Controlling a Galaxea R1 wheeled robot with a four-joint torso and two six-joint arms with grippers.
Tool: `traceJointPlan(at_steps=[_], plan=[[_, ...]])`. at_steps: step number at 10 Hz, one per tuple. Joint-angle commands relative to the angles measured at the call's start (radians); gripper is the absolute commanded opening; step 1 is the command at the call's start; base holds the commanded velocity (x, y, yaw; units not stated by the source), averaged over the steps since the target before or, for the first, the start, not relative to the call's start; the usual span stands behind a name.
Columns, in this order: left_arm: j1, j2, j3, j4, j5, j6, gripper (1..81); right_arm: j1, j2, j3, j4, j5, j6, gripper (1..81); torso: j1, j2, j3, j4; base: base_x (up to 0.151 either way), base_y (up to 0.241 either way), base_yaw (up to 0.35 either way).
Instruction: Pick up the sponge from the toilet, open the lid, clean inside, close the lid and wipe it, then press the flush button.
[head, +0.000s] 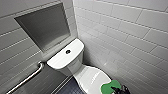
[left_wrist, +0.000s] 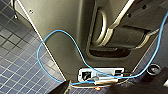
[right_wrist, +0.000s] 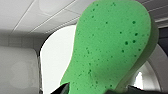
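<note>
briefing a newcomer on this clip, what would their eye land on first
The bright green sponge grabs the eye, gripped in the right claw over the closed white lid at the head view's lower right. Next comes the white tank with its dark flush button, in the tiled corner.

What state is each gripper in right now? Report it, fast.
Left gripper: cannot be told.
Right gripper: closed, holding the sponge.

The head view's lower edge cuts off the right pincer (head: 118, 90), seemingly gripping the sponge (head: 109, 86).
</note>
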Motion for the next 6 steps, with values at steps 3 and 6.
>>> traceJointPlan(at_steps=[3,6], plan=[[0.039,-0.006,0.0,0.0,0.08,-0.006,81.1,0.089,0.029,-0.047,0.003,-0.025,0.007,81.1,0.0,0.0,-0.021,0.0,0.0,0.0,0.0],[0.04,-0.008,0.0,0.0,0.086,-0.008,81.1,0.098,0.047,-0.08,-0.005,-0.024,0.007,81.1,0.0,0.0,-0.031,0.0,0.0,0.0,0.0]])
